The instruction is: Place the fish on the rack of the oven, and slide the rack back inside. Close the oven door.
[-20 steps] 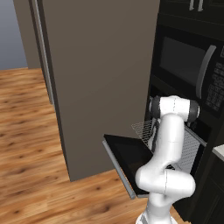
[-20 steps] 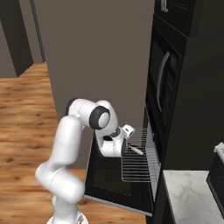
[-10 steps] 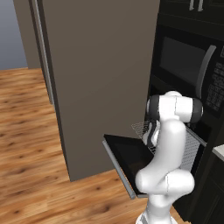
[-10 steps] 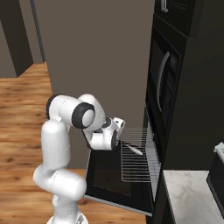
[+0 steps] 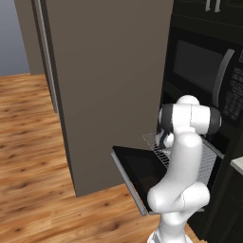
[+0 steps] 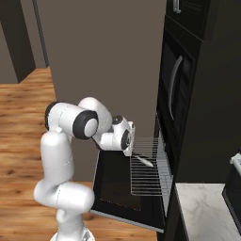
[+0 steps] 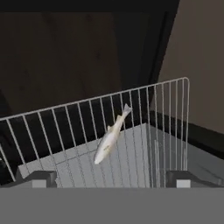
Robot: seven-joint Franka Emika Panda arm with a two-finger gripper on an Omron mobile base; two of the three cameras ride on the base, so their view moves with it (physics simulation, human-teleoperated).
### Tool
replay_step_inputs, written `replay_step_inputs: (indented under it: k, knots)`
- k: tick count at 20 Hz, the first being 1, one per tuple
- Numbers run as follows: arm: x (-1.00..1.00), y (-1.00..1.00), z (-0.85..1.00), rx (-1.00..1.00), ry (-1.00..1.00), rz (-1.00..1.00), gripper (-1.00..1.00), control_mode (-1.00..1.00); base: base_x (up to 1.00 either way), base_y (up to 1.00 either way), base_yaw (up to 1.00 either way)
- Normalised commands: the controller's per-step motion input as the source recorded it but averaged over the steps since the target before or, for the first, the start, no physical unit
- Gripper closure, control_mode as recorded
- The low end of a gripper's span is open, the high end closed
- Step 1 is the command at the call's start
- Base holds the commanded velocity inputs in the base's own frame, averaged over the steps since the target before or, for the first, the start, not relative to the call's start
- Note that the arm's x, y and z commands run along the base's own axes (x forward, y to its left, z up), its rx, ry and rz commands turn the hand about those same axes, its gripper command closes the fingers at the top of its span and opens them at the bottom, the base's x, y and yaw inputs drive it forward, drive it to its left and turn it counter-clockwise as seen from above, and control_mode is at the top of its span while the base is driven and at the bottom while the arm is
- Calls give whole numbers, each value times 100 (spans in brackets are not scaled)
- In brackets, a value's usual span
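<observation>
A tall grey-brown cabinet wall (image 5: 109, 80) fills the left of the scene, with wooden floor (image 5: 33, 142) before it. To its right stands the black column holding the microwave (image 5: 204, 71) above and the oven (image 6: 162, 141) below. The oven door (image 6: 117, 183) hangs open and flat, its silver bar handle (image 5: 127, 184) along the near edge. The rack (image 6: 148, 167) is pulled out over the door, and the fish (image 6: 143, 161) lies on its wires near the middle, slantwise. The gripper (image 6: 130, 141) hovers just left of the rack's outer edge, apart from the fish and holding nothing. In the hand view the fish (image 7: 111, 135) rests on the rack (image 7: 144, 131) ahead of the fingertips (image 7: 39, 178), which stand wide apart at the bottom corners. A pale marble counter (image 6: 202, 212) sits at the near right
</observation>
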Motion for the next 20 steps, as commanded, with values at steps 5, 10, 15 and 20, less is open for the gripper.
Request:
replay_step_inputs:
  k: [5,10,15,20]
  knots:
    - [-43,100,-83,-18,3,12,-100,-100,0,0,0]
    - [-72,100,-67,-15,0,11,-100,-100,0,0,0]
    - [-46,98,-68,-11,0,9,-100,-100,0,0,0]
    - [31,46,-29,-5,0,1,-100,-100,0,0,0]
